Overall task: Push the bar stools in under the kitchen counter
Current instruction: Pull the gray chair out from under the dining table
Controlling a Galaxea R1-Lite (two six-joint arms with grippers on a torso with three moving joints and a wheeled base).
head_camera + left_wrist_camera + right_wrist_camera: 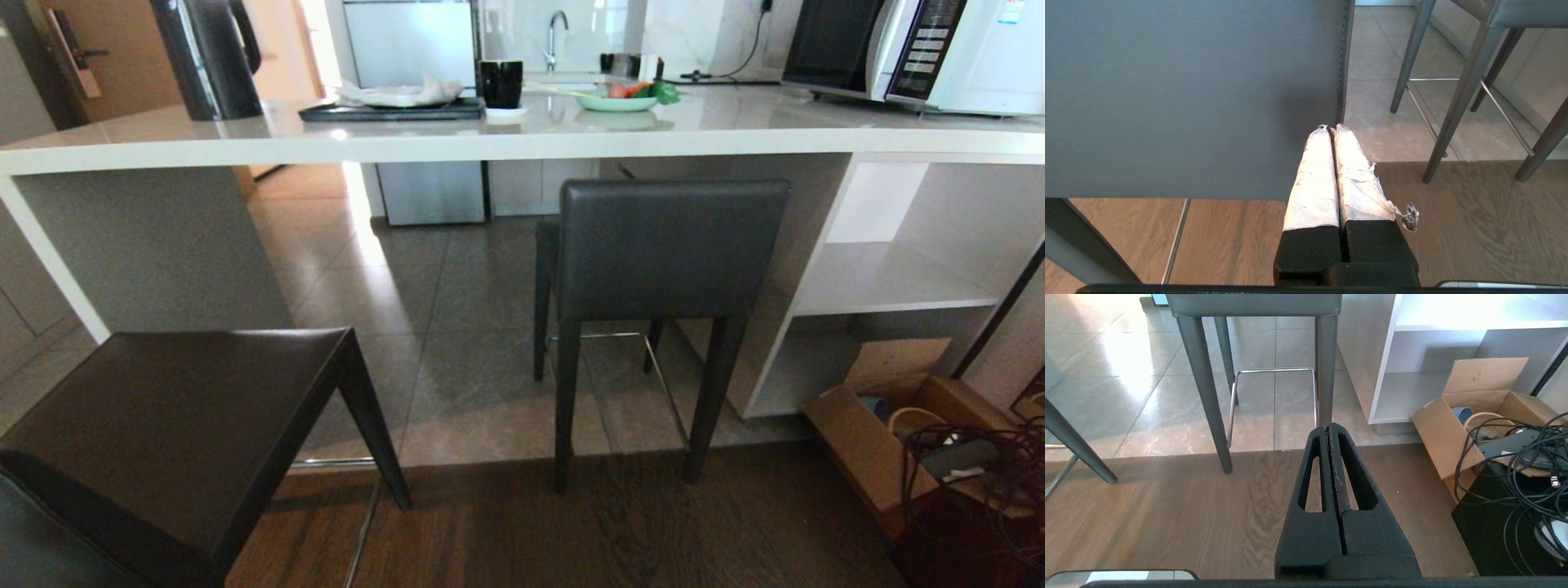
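The kitchen counter (571, 139) runs across the head view, white with open shelving (890, 278) at its right end. One bar stool (673, 245) stands at the counter, its dark grey backrest just below the counter edge. The other bar stool (180, 408) stands pulled out at the near left. Neither gripper shows in the head view. My left gripper (1333, 128), its fingers wrapped in white tape, is shut and empty close behind that near stool's backrest (1188, 98), by its edge; contact cannot be told. My right gripper (1329, 426) is shut and empty over the wood floor, short of the far stool's legs (1208, 396).
A kettle (208, 57), tray (392, 110), black mug (500, 83), plate of vegetables (616, 100) and microwave (922, 49) sit on the counter. An open cardboard box (890, 433) and a tangle of cables (980, 474) lie on the floor at the right.
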